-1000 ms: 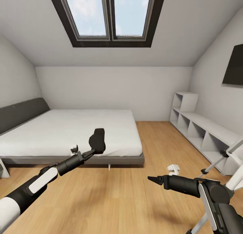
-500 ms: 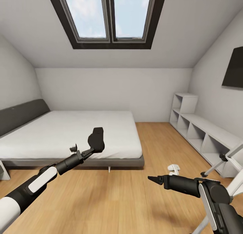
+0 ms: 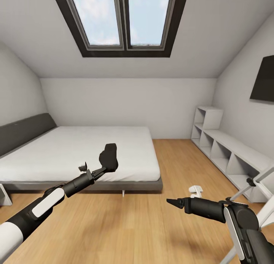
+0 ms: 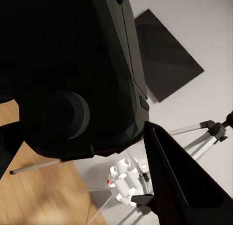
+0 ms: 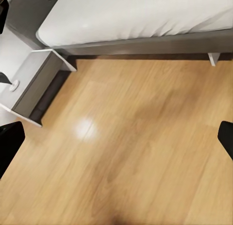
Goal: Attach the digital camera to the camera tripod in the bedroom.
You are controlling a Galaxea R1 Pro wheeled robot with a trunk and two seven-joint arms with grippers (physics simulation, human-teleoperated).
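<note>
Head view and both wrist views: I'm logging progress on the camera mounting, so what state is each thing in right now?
digital camera: held off the floor in the left gripper, not on the tripod.
camera tripod: standing at the right by the shelf unit, nothing seen mounted.
right gripper: jaws apart, nothing between them, over bare wood floor.
bed: made, nothing on it.

Bright skylight (image 3: pixel 123 20) daylight, soft floor (image 3: pixel 125 226) shadows, slightly blurry renders
</note>
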